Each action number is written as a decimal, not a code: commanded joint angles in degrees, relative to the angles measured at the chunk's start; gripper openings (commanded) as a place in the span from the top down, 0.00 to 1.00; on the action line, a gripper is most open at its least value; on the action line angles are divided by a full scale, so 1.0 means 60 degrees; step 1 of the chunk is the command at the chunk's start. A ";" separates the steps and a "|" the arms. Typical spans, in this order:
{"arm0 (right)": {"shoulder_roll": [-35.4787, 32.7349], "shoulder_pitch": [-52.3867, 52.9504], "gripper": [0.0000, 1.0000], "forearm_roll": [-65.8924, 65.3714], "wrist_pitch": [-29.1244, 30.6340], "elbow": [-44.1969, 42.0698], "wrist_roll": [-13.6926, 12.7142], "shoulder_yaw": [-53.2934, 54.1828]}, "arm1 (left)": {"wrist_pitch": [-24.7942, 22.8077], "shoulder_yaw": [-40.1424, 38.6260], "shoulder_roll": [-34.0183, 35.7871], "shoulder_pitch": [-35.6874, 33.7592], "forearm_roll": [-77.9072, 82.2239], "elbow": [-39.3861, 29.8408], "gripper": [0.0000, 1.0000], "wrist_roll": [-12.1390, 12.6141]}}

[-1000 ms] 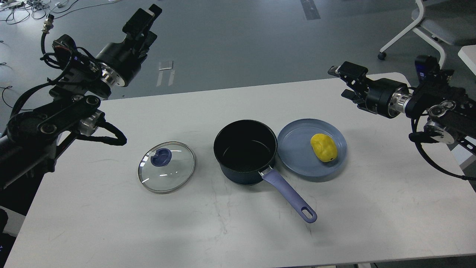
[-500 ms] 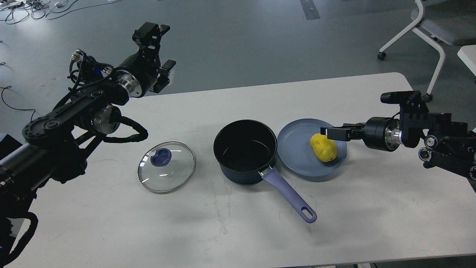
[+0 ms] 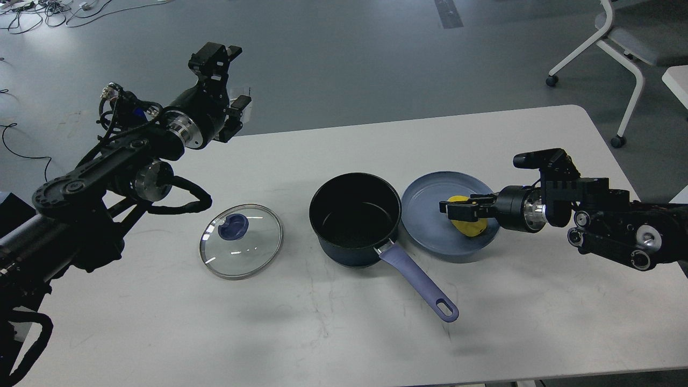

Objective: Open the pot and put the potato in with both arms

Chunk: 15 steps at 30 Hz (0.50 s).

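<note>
Head view, hidden parts: right gripper covers much of the potato; whether its fingers touch or clamp it cannot be told. Left arm is cut off at the left edge, right arm at the right edge.
Left gripper: raised over the far left edge of the desk, well apart from every item; fingers stand apart, nothing between them.
Pot: open, black inside, nothing seen in it; sits just left of the right fingers, its rim touching or overlapping the plate's edge.
Plate: shallow, round, grey-blue; holds the potato, directly under the right fingers.
Potato: bright yellow, lumpy; only parts show around the fingers.
Lid: clear glass, metal rim, blue knob; lies flat on the desk left of the pot, below and well apart from the left fingers.
Handle: long, lavender-blue, hole at its end; points toward the near right.
Desk: white, smooth, faintly scuffed.
</note>
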 commanded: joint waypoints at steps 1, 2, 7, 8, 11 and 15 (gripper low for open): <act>0.0090 0.0012 0.40 -0.0026 -0.0417 -0.0100 -0.0002 -0.0276 | 0.0001 -0.0015 0.0053 0.0168 0.0006 0.0001 0.02 -0.0081; 0.0148 0.0012 0.41 -0.0026 -0.0477 -0.0100 -0.0002 -0.0320 | 0.0001 -0.0001 0.0053 0.0183 0.0021 0.0016 0.02 -0.0110; 0.0456 0.0114 0.60 -0.0041 -0.0580 -0.0100 0.0012 -0.0628 | 0.0030 -0.0001 0.0053 0.0358 0.0109 0.0016 0.02 -0.0154; 0.0457 0.0143 0.63 -0.0041 -0.0594 -0.0114 0.0013 -0.0628 | 0.0030 -0.0001 0.0053 0.0358 0.0109 0.0016 0.02 -0.0154; 0.0456 0.0290 0.71 -0.0041 -0.0609 -0.0187 0.0013 -0.0628 | 0.0045 -0.0001 0.0068 0.0358 0.0109 0.0016 0.02 -0.0154; 0.0471 0.0669 0.74 0.0017 -0.0638 -0.0188 0.0013 -0.0555 | 0.0045 -0.0015 0.0068 0.0344 0.0109 0.0016 0.02 -0.0154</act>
